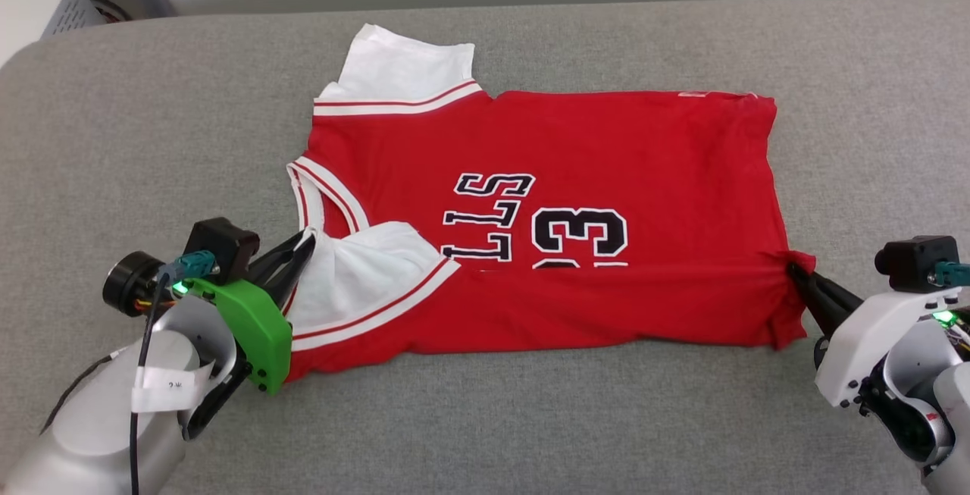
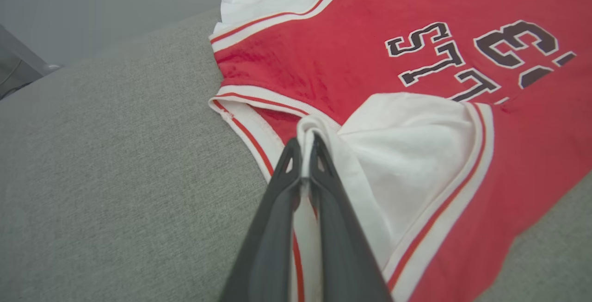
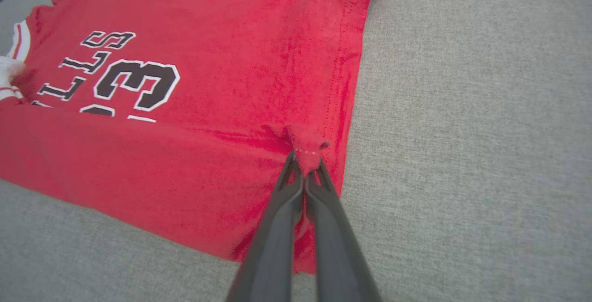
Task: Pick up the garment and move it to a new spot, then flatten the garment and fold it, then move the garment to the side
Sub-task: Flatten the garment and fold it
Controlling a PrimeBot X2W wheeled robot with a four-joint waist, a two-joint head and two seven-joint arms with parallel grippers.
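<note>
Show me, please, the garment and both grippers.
garment [image 1: 606, 146], head view, red body panel.
left gripper [image 2: 306, 147], left wrist view, fingertips pinching white sleeve.
right gripper [image 3: 305, 161], right wrist view, fingertips pinching red hem.

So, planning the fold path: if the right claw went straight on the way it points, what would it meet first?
More of the garment: the right claw, shut on its hem, points across its flat red body, seemingly just above it.
</note>
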